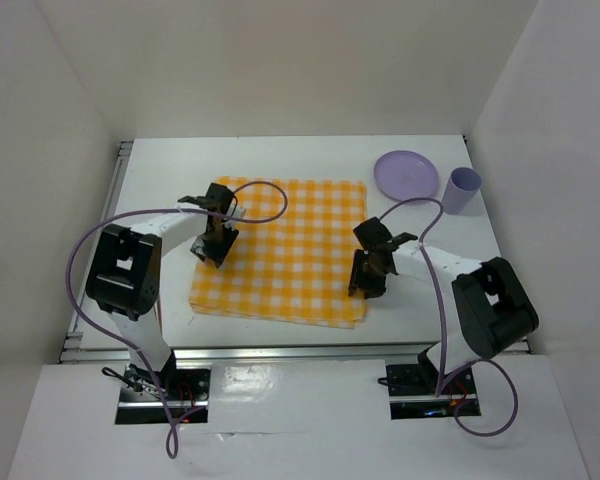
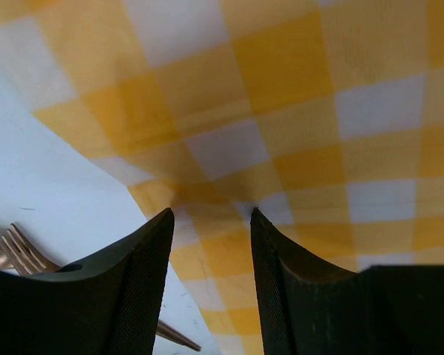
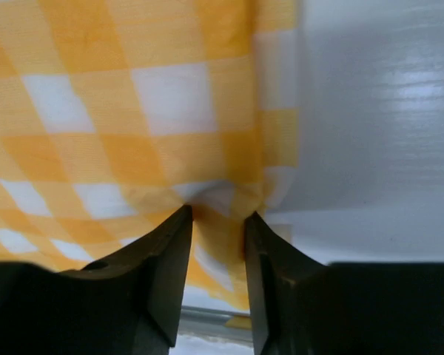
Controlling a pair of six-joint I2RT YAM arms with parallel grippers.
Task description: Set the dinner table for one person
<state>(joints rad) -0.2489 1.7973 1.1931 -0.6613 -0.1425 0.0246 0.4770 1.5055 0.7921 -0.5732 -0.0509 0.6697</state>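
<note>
Since the left pincer (image 1: 210,252) and right pincer (image 1: 368,284) are each about half open at a puckered side edge of the checked cloth (image 1: 285,250), spreading it looks to be the step in hand. The desk (image 1: 430,325) lies under and around the cloth; next, the right one should close on the cloth.

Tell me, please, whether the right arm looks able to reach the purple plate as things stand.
Probably not yet: the right end effector is closing on the checked cloth. Once it lets go, the way to the purple plate looks free, with the cup beside it.
</note>
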